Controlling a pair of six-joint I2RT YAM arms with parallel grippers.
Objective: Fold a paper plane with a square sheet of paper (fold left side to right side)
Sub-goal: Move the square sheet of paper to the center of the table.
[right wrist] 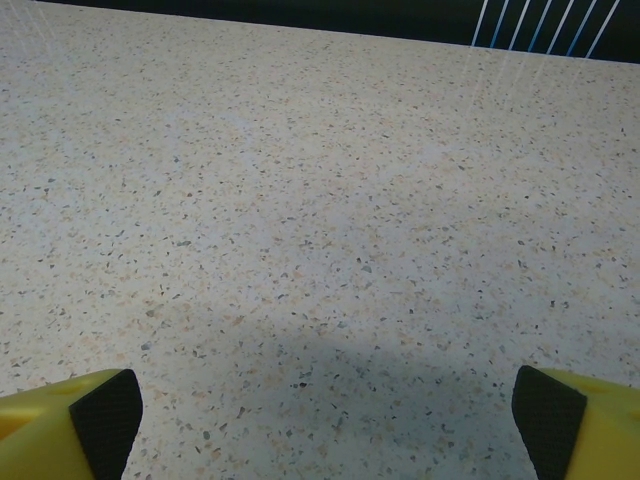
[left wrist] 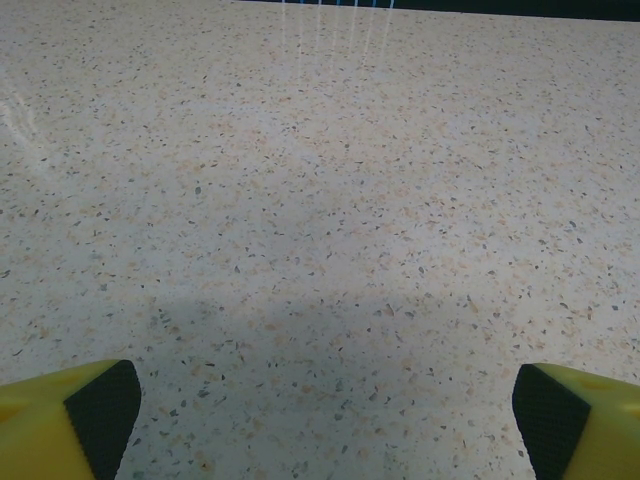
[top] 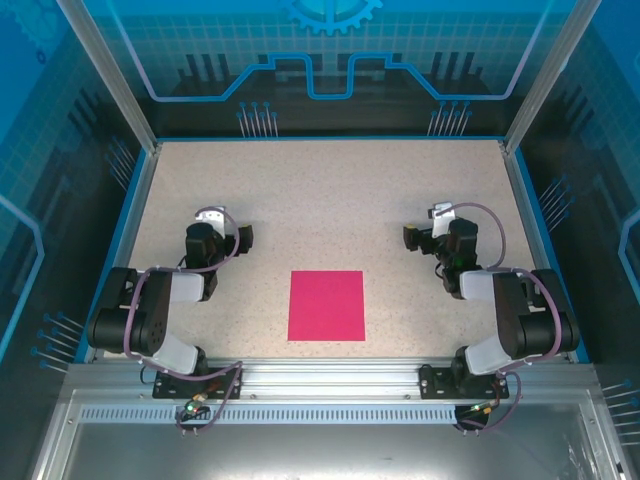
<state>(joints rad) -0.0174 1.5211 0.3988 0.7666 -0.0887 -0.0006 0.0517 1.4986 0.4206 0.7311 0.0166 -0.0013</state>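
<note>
Between my two arm bases, near the front edge of the table (top: 330,190), the square sheet of paper (top: 326,305) lies flat and uncreased, its edges roughly parallel to the table edge.

Left gripper (left wrist: 322,420): jaws spread wide, nothing between them, bare speckled tabletop ahead. Right gripper (right wrist: 325,420): same condition, released and empty. Both grippers sit well apart from the sheet, one out to each side and farther from the bases than the sheet is.

Step in hand, as I judge it: the first fold, left side over to right side. No crease is made yet.

Recommended procedure:
1. Bring the left gripper to the sheet's left edge, low and nearly flat to the surface (thin paper on a hard table offers no lip, so a fingertip probably has to slide under the edge or pinch it up).
2. Set the right gripper on the right half as a hold-down, so the sheet does not skid.
3. Carry the left edge over in an arc and match it to the right edge, corner to corner, before pressing.
4. Press the crease from the middle outward.

Caution: any misalignment here likely carries into every later fold.
</note>
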